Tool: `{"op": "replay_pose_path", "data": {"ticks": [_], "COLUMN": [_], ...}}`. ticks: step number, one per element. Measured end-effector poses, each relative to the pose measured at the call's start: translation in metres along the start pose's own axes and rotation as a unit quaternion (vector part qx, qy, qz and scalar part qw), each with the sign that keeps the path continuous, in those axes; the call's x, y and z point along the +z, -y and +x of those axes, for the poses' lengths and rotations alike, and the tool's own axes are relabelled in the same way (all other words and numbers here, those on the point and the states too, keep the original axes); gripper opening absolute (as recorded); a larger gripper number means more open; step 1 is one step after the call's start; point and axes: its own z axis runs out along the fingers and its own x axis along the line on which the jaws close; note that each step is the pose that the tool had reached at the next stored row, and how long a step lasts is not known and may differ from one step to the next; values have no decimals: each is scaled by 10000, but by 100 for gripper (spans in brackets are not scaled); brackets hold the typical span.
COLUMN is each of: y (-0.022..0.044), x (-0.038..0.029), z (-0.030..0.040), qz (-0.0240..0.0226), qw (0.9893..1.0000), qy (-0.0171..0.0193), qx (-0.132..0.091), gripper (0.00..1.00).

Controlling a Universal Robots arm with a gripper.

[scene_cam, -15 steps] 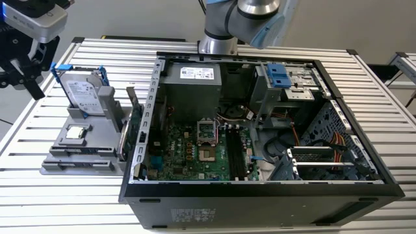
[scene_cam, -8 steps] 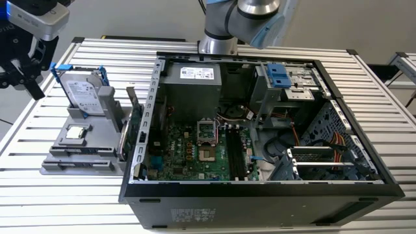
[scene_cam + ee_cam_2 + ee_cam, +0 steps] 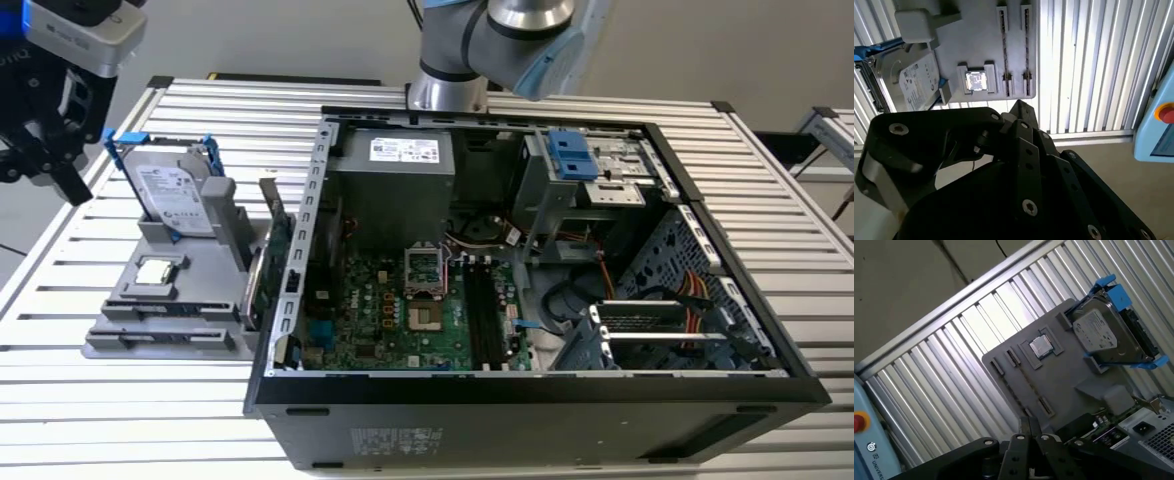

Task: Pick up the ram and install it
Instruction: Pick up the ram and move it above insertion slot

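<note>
The ram [image 3: 275, 255] looks like thin dark sticks in the long narrow slots at the front of the grey parts holder [image 3: 160, 335]. Its dark edge also appears in the first wrist view, beside the holder's small square chip. My gripper [image 3: 54, 175] hangs high at the exterior view's left, off to the side of the holder and well away from the ram. In both wrist views its black fingers meet at a point [image 3: 1030, 426] [image 3: 1019, 106] with nothing between them. The motherboard's long dark memory slots [image 3: 483, 315] lie in the middle of the case.
The holder [image 3: 1019, 60] also carries a silver hard drive with a blue bracket [image 3: 167, 190] [image 3: 909, 80] [image 3: 1104, 330] and a small square processor chip [image 3: 158, 270] [image 3: 975, 81] [image 3: 1040, 346]. The robot's base [image 3: 447, 90] stands behind the case. A box with a red button [image 3: 1164, 112] sits beyond the table's edge.
</note>
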Motion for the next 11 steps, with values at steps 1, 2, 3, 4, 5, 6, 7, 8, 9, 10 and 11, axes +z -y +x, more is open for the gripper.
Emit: {"op": "replay_pose_path", "data": {"ticks": [1,2,3,4,5,6,7,8,9,10,11], "y": [0,0,0,0,0,0,0,0,0,0,0], "x": [0,0,0,0,0,0,0,0,0,0,0], "z": [0,0,0,0,0,0,0,0,0,0,0], "qz": [1,3,4,5,7,8,10,13,15,17,19], "qw": [10000,10000,9999,9998,9997,9996,9995,9993,9991,9988,9986], "qy": [-1,-2,-4,-5,-7,-7,-9,-10,-11,-12,-13], "qx": [-46,-86,-132,-178,-224,-275,-326,-376,-428,-481,-529], "gripper": [0,0,0,0,0,0,0,0,0,0,0]}}
